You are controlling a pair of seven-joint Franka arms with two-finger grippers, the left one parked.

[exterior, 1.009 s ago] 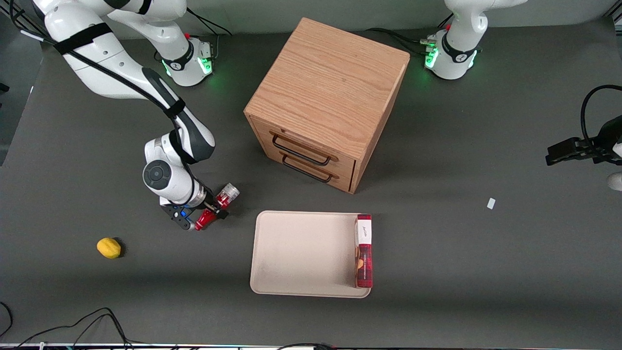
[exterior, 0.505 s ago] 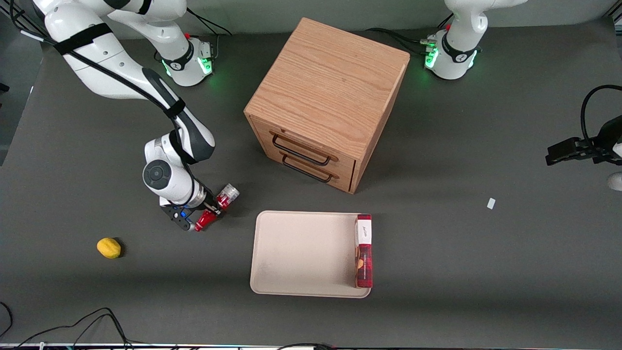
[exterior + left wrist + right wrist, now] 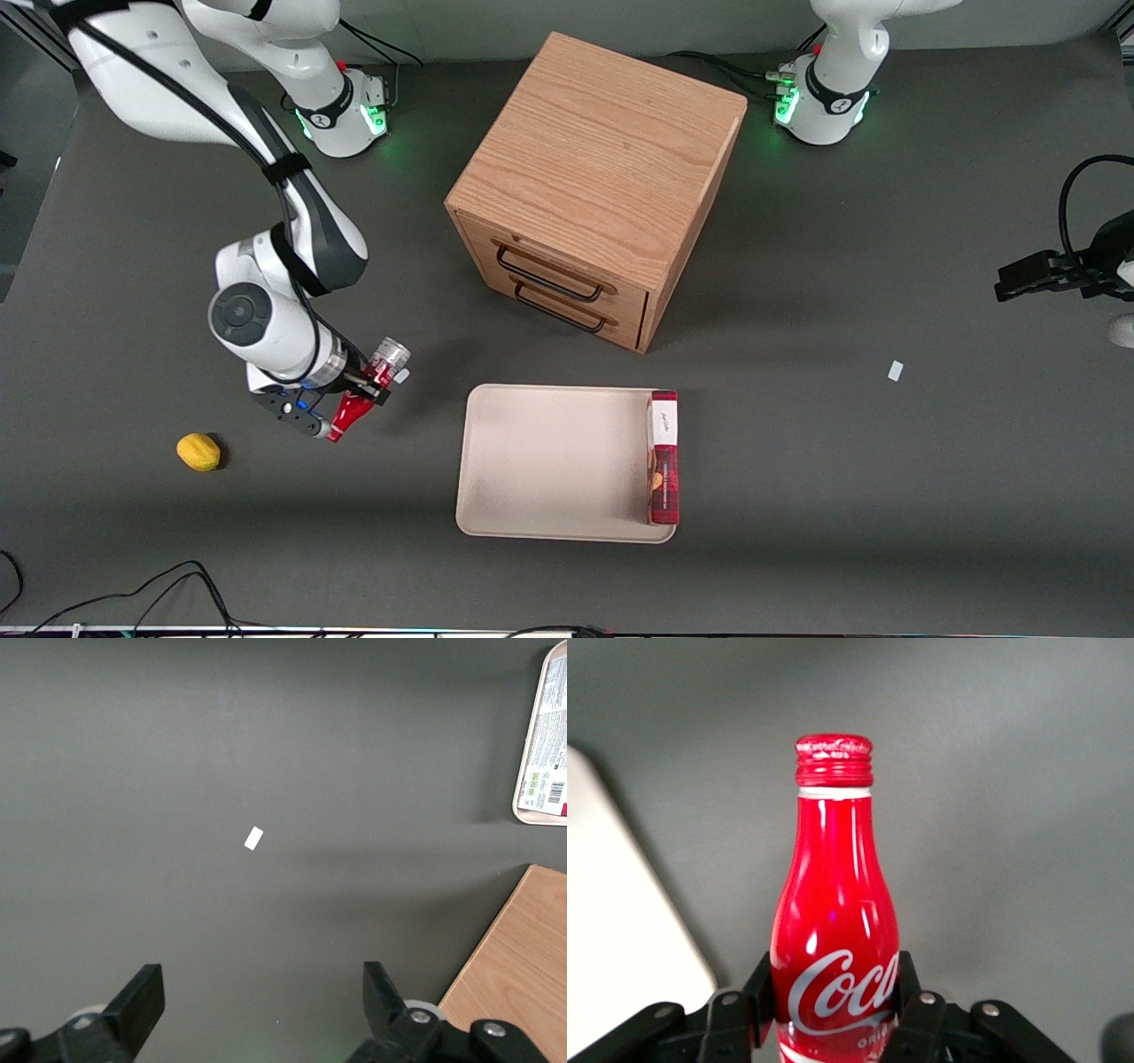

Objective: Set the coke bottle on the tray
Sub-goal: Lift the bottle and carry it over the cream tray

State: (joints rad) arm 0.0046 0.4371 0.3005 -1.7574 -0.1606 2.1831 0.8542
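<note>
The coke bottle (image 3: 365, 390) is a small red contour bottle with a white script logo, a silvery end and a red cap. My right gripper (image 3: 361, 387) is shut on its body and holds it tilted above the table, cap end nearer the front camera. In the right wrist view the bottle (image 3: 833, 930) sits between the two black fingers (image 3: 756, 988), which press on its sides; the gripper (image 3: 833, 988) is there too. The beige tray (image 3: 549, 461) lies on the table beside the gripper, toward the parked arm's end; its corner shows in the right wrist view (image 3: 620, 930).
A flat red-and-white box (image 3: 664, 456) lies on the tray's edge toward the parked arm. A wooden drawer cabinet (image 3: 598, 182) stands farther from the front camera than the tray. A yellow lemon (image 3: 198, 451) lies near the gripper. A small white scrap (image 3: 896, 370) lies toward the parked arm.
My gripper has risen off the table with the bottle in it and moved away from the tray, toward the working arm's end.
</note>
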